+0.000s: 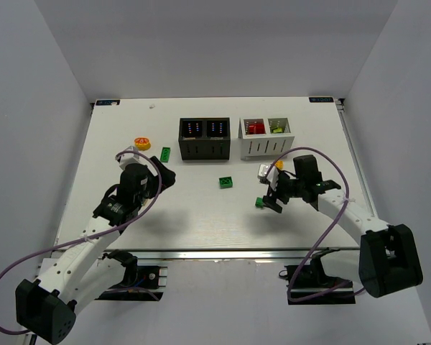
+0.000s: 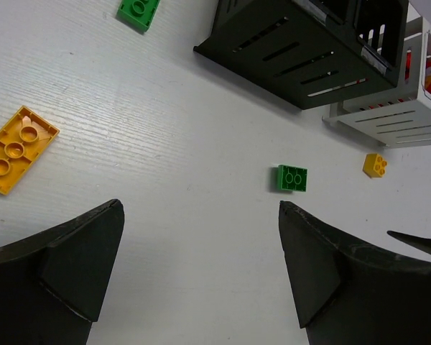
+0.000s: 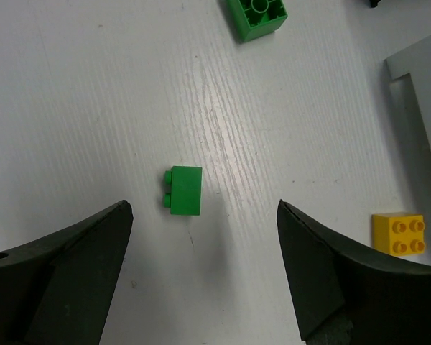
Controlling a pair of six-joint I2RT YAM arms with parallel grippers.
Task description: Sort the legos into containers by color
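Observation:
My right gripper hangs open just over a small green lego lying on its side, slightly left of centre between the fingers; from above this lego sits at the gripper. Another green lego lies farther off, mid-table. A yellow lego rests near the white container, which holds red and lime pieces. My left gripper is open over bare table, left of the black container. An orange-yellow plate and a green lego lie ahead of it.
An orange round piece lies at the left, behind the left arm. Grey walls close in the table on three sides. The two containers stand side by side at the back centre, with the table's near edge in front of the arm bases.

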